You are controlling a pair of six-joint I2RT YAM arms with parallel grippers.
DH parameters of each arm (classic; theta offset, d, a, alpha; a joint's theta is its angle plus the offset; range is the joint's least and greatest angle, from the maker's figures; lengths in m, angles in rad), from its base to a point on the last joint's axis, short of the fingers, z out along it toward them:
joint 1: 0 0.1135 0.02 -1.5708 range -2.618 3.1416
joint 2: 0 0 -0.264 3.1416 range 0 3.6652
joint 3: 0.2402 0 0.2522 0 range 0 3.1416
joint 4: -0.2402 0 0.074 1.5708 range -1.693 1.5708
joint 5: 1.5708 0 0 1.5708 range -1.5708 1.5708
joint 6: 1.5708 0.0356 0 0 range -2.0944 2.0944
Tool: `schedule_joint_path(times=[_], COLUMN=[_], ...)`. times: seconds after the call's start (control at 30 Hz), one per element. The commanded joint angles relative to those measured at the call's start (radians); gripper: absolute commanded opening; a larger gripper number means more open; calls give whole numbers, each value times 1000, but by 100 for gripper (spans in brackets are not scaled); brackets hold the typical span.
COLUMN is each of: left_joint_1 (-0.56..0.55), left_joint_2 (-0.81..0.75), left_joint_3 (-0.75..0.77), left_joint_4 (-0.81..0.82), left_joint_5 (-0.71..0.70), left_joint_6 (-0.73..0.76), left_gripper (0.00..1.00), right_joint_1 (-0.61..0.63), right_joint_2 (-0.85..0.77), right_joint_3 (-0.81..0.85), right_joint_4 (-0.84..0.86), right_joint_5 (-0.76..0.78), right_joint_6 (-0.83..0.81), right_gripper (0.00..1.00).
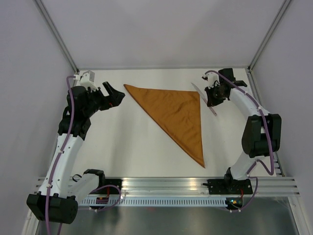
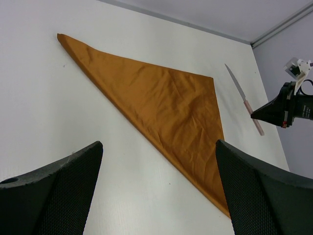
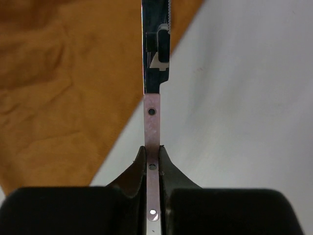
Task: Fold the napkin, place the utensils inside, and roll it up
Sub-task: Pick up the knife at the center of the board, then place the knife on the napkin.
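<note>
The orange-brown napkin point(image 1: 176, 115) lies flat on the white table, folded into a triangle. It also shows in the left wrist view point(image 2: 161, 107) and the right wrist view point(image 3: 58, 73). My right gripper point(image 1: 211, 96) is shut on the pinkish handle of a silvery knife point(image 1: 214, 112), just right of the napkin's far right corner. In the right wrist view the fingers point(image 3: 153, 152) clamp the knife point(image 3: 152, 122), and its blade points past the napkin's edge. My left gripper point(image 1: 116, 95) is open and empty point(image 2: 159, 144), just left of the napkin's far left corner.
The right gripper point(image 2: 274, 110) and the knife point(image 2: 242, 95) also show in the left wrist view. An aluminium rail point(image 1: 161, 185) with both arm bases runs along the near edge. White walls and two slanted posts point(image 1: 58, 36) close in the back and sides.
</note>
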Motion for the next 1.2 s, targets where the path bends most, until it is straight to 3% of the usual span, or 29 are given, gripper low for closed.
schedule_joint_path(times=[0.0, 0.27, 0.57, 1.17], left_joint_1=[1, 1, 1, 1], left_joint_2=[-12, -17, -20, -10], left_joint_3=[48, 57, 64, 54], left_joint_4=[3, -11, -31, -29], left_joint_5=[17, 17, 5, 4], left_joint_6=[-5, -11, -5, 2], left_gripper=[100, 100, 100, 100], right_joint_1=[114, 322, 523, 576], right_joint_2=[-1, 137, 208, 272], right_joint_3=[64, 188, 156, 103], right_joint_4=[-53, -44, 75, 155], right_joint_5=[1, -2, 35, 58], right_joint_6=[126, 285, 413, 450], right_gripper=[1, 0, 0, 0])
